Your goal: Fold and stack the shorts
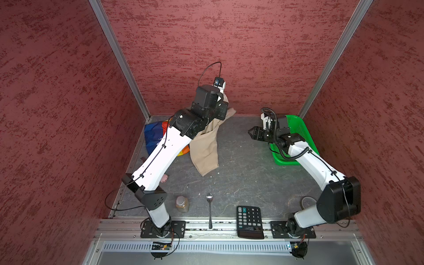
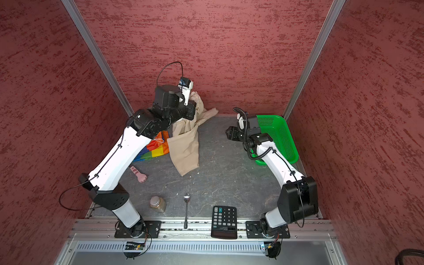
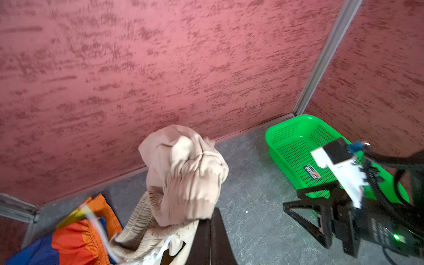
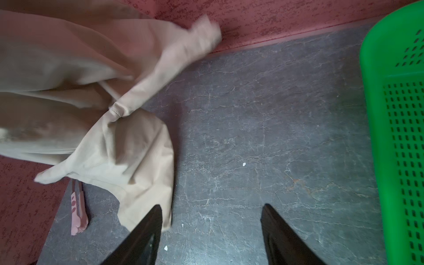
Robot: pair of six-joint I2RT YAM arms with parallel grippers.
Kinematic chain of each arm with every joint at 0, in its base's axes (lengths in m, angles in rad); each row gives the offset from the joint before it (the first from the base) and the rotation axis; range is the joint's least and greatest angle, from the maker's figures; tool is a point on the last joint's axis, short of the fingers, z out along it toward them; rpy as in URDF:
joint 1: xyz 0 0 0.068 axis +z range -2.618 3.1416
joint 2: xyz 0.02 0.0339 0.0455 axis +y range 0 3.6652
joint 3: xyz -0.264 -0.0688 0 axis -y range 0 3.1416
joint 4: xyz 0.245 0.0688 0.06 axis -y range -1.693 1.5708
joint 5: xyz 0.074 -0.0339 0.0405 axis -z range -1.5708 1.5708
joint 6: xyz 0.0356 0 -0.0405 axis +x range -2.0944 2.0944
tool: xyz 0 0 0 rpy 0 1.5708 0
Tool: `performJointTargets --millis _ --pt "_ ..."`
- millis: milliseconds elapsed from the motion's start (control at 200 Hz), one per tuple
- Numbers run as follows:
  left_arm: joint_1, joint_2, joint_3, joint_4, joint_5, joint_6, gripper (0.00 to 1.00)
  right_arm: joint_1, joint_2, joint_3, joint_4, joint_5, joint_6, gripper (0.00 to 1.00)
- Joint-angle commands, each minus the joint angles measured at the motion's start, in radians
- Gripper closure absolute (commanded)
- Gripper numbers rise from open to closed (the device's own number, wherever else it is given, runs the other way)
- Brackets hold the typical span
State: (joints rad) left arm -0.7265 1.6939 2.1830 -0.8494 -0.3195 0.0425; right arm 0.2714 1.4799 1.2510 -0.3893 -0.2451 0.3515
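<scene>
The beige shorts point(image 1: 205, 151) hang from my left gripper point(image 3: 210, 221), which is shut on the gathered waistband and held up near the back wall. One leg trails down onto the grey table. In both top views the left fingertips are hidden behind the wrist and the cloth. The rainbow-striped shorts point(image 2: 158, 149) lie crumpled at the back left, partly under the left arm and the beige shorts point(image 2: 185, 149). My right gripper point(image 1: 251, 133) stands open above bare table beside the hanging leg point(image 4: 142, 172), with nothing between its fingers.
A green basket point(image 1: 298, 128) sits at the back right, behind the right wrist. A pink paw toy point(image 2: 138, 174) lies under the left arm. A jar point(image 1: 182, 203), a spoon point(image 1: 210, 211), a calculator point(image 1: 250, 221) and a tape roll point(image 1: 307, 202) line the front edge.
</scene>
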Motion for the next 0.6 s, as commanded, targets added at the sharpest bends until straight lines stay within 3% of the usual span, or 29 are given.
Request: performJointTargets --millis 0,205,316,456,596 --pt "-0.032 -0.013 -0.039 -0.01 -0.092 0.125 1.0 0.005 -0.07 -0.014 0.095 0.047 0.024 0.3" --pt "-0.04 -0.104 -0.194 0.01 -0.16 0.152 1.0 0.006 -0.083 -0.016 0.107 0.072 -0.005 0.26" --pt "-0.033 -0.175 -0.265 0.038 -0.16 0.176 1.0 0.006 -0.084 -0.042 0.161 0.008 -0.045 0.24" --pt "0.01 -0.296 -0.357 0.055 -0.098 0.151 1.0 0.006 -0.093 -0.132 0.342 -0.152 -0.058 0.21" --pt "0.124 -0.462 -0.522 0.068 0.041 0.041 1.0 0.013 0.009 -0.085 0.295 -0.184 -0.028 0.23"
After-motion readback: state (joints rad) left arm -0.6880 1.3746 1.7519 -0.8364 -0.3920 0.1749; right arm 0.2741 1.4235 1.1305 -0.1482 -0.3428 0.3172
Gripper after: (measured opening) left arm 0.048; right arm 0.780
